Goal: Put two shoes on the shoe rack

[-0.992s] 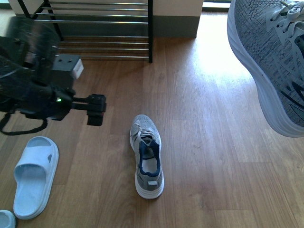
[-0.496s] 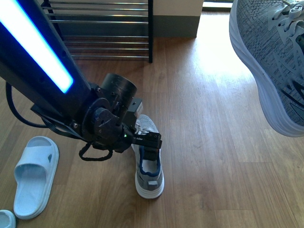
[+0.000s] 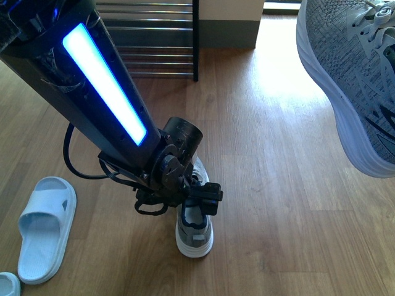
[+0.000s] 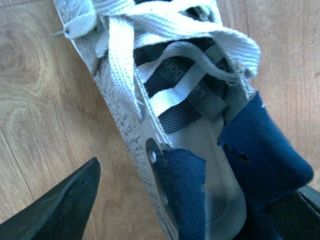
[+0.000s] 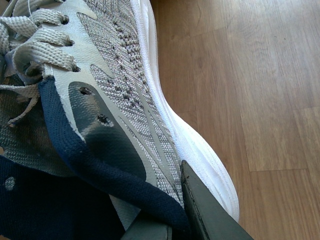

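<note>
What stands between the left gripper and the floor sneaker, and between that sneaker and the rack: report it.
Nothing visible. The left gripper straddles the floor sneaker at its collar, jaws open. Bare floor leads to the rack, though the left arm hides part of it. The held sneaker hangs off to the right.

A wooden floor of warm brown planks fills nearly the whole front view, its boards running from 12 to 6 o'clock with fine grain and thin seams between them. Toward 1 o'clock a bright patch of sunlight washes the planks pale. At 12 o'clock stands a cream wall with a grey skirting band along its foot, touching the floor. Just beside it, toward 1 o'clock, a dark strip runs along the top edge; what it is cannot be told.
</note>
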Robot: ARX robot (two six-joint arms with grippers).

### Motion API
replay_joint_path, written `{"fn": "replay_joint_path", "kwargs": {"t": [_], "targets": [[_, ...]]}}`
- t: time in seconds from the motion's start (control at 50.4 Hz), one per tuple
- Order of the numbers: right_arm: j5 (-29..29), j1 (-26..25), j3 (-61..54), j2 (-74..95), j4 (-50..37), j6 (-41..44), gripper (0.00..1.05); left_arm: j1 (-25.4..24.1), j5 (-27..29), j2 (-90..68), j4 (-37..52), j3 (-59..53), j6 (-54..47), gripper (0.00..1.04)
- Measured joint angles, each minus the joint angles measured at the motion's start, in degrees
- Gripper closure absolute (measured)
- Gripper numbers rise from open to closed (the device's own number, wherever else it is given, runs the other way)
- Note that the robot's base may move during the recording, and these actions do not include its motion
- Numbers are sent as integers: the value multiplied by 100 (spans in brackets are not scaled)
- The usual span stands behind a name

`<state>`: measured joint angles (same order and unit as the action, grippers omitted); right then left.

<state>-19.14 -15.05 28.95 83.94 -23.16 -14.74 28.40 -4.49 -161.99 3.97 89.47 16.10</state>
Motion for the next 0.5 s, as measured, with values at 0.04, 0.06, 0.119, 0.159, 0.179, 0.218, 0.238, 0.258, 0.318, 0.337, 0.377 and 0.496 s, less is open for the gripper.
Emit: {"fn": "replay_joint_path", "kwargs": {"t": [0.04, 0.06, 0.119, 0.159, 0.179, 0.218, 0.238, 0.258, 0.318, 0.337, 0.377, 0.496], "targets": [[0, 0, 0, 0, 0, 0, 104, -2, 42, -28, -15, 17, 28, 9], [0, 0, 0, 0, 0, 0, 104, -2, 50, -28, -15, 17, 35, 9], [0, 0, 0, 0, 0, 0, 104, -2, 33, -28, 37, 0, 74, 9], [0, 0, 0, 0, 0, 0, 104, -4, 24, -20, 94, -26, 85, 9], [0, 0, 0, 0, 0, 0, 104, -7, 31, 0, 120, -59, 98, 9], [-2, 0, 0, 0, 0, 0, 104, -9, 46, 26, 133, -114, 111, 9], [0, 0, 0, 0, 0, 0, 104, -13, 48, 48, 144, -144, 114, 9], [0, 0, 0, 0, 0, 0, 104, -22, 48, 70, 155, -179, 120, 9], [0, 0, 0, 0, 0, 0, 104, -46, 72, 153, 181, -293, 129, 9], [0, 0, 0, 0, 0, 0, 104, -52, 72, 184, 199, -332, 133, 9], [0, 0, 0, 0, 0, 0, 104, -68, 70, 275, 267, -448, 142, 9], [0, 0, 0, 0, 0, 0, 104, -74, 42, 533, 426, -723, 190, 9]]}}
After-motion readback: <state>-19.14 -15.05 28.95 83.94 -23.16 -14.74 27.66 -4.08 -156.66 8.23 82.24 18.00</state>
